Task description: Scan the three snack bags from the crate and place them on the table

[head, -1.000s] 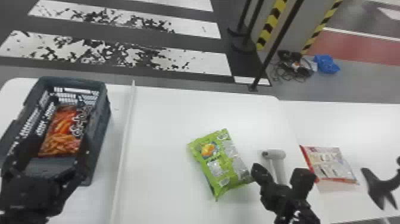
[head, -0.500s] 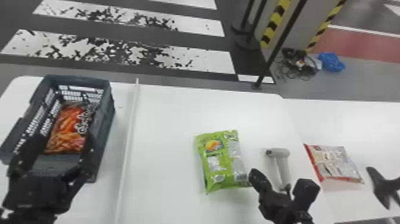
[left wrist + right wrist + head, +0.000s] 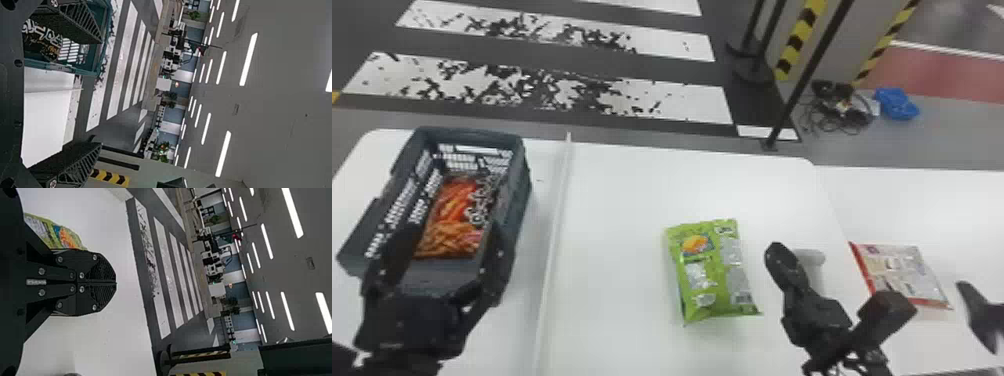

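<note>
While the left pincer [image 3: 452, 240] gaped empty at the six o'clock rim of the crate [image 3: 519, 200], the closed right pincer [image 3: 777, 251] held nothing; bench [image 3: 612, 200] stretched past the green bag [image 3: 714, 272] toward twelve.

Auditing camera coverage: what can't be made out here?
- Head view: rest of the white tool, behind the right gripper; fine print on the red-edged bag, too small.
- Left wrist view: part of the crate, past the top edge.
- Right wrist view: much of the green bag, behind the right gripper.

left pincer [image 3: 452, 237]: black | wedge-shaped ribbed fingers [image 3: 78, 23] | silvery screws [image 3: 53, 183]
</note>
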`<action>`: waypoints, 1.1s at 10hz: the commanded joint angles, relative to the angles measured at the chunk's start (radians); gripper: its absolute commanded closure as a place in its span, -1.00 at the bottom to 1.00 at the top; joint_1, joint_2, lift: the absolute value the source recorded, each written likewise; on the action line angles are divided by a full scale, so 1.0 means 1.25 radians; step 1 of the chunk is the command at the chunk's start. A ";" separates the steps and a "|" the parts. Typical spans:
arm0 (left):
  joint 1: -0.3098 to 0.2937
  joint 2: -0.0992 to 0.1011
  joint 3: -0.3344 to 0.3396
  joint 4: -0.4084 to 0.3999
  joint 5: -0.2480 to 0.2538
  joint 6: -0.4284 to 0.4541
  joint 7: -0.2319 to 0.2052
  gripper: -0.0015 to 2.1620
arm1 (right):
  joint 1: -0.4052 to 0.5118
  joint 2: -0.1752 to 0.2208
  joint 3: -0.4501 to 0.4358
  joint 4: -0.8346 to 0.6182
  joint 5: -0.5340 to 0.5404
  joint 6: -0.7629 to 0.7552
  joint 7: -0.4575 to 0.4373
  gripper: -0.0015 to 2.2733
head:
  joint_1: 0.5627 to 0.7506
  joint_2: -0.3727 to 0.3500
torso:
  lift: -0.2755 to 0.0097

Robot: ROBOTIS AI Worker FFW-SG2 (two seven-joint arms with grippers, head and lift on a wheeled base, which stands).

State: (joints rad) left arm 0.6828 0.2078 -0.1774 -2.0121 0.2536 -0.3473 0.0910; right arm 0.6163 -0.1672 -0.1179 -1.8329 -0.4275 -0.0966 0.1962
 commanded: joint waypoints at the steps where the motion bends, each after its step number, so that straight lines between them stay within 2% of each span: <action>1: 0.000 0.001 -0.008 0.000 -0.009 0.000 0.002 -0.94 | -0.027 0.001 0.037 0.001 0.012 0.015 0.000 0.97 | 0.41 -0.45 | 0.67; 3: 0.001 0.001 -0.008 0.000 -0.011 0.000 0.002 -0.94 | -0.091 0.009 0.084 0.091 0.032 0.011 -0.001 0.97 | 0.41 -0.31 | 0.67; 5: 0.000 0.001 -0.009 0.006 -0.014 0.000 0.002 -0.94 | -0.145 0.015 0.103 0.183 0.036 -0.007 0.000 0.97 | 0.41 -0.20 | 0.67; 7: -0.003 0.001 -0.009 0.013 -0.016 0.000 0.001 -0.94 | -0.195 0.016 0.111 0.264 0.040 -0.036 0.000 0.97 | 0.41 -0.19 | 0.67; 11: -0.011 0.001 -0.013 0.034 -0.016 -0.002 -0.004 -0.94 | -0.252 0.042 0.134 0.368 0.059 -0.053 -0.007 0.97 | 0.41 -0.18 | 0.67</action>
State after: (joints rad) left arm 0.6697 0.2086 -0.1934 -1.9716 0.2330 -0.3508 0.0857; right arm 0.3090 -0.1186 0.0438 -1.3889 -0.3598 -0.1634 0.1863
